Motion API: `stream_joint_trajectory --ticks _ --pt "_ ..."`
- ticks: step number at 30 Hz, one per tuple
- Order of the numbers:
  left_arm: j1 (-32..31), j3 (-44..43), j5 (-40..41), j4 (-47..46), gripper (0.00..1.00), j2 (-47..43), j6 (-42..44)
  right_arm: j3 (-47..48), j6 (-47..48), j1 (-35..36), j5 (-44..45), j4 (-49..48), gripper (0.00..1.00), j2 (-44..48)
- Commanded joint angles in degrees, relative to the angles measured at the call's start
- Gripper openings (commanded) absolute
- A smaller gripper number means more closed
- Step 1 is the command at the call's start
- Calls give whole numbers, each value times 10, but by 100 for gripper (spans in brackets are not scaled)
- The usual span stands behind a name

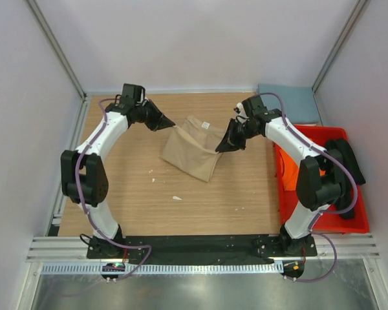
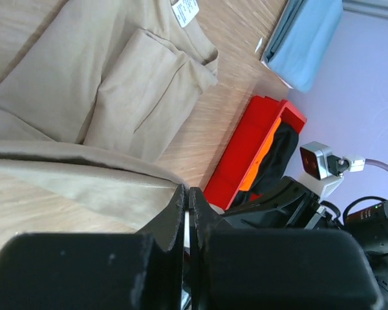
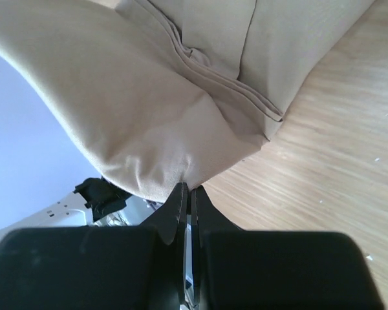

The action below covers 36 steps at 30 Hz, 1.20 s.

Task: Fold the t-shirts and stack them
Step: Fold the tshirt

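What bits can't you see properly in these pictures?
- Orange t-shirt and black t-shirt in the red bin: top view, mostly behind the right arm.
- Tan t-shirt label: left wrist view, writing too small.
- Blue-grey t-shirt: left wrist view, cut by edge.

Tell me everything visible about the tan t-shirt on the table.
The tan t-shirt is plain beige soft cloth, folded over itself in layers, with what looks like a short sleeve doubled on top and a white label at the neck. It sits toward the far middle of the wooden table. The left gripper and right gripper are each shut on an edge, with the cloth taut between them; the rest sags onto the wood.
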State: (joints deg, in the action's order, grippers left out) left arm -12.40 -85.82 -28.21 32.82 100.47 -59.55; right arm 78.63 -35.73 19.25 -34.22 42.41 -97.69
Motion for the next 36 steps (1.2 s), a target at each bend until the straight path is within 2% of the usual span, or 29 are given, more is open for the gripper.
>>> stream_joint_trajectory --ticks 1,5,9,13,22,26,29,36 --pt "1 -52 -41 -30 0 47 0 40 26 -31 -35 15 1 -19" --pt "1 -101 -55 -43 0 101 -6 52 29 -54 -55 2 1 -48" --pt "0 -144 -45 -65 0 116 -11 85 33 -60 -71 9 1 -67" --pt "3 -136 -30 -67 0 95 -14 86 23 -56 -81 15 2 -65" --pt "4 -117 -55 -110 0 87 -45 89 0 -47 -73 15 1 -42" --pt "11 -74 -48 -101 0 40 -50 101 21 -26 -67 54 1 -38" --pt "16 1 -43 -82 0 -16 -61 90 31 0 -62 74 1 -30" --pt "17 176 -37 -14 0 -178 -32 -8 15 74 -40 73 1 50"
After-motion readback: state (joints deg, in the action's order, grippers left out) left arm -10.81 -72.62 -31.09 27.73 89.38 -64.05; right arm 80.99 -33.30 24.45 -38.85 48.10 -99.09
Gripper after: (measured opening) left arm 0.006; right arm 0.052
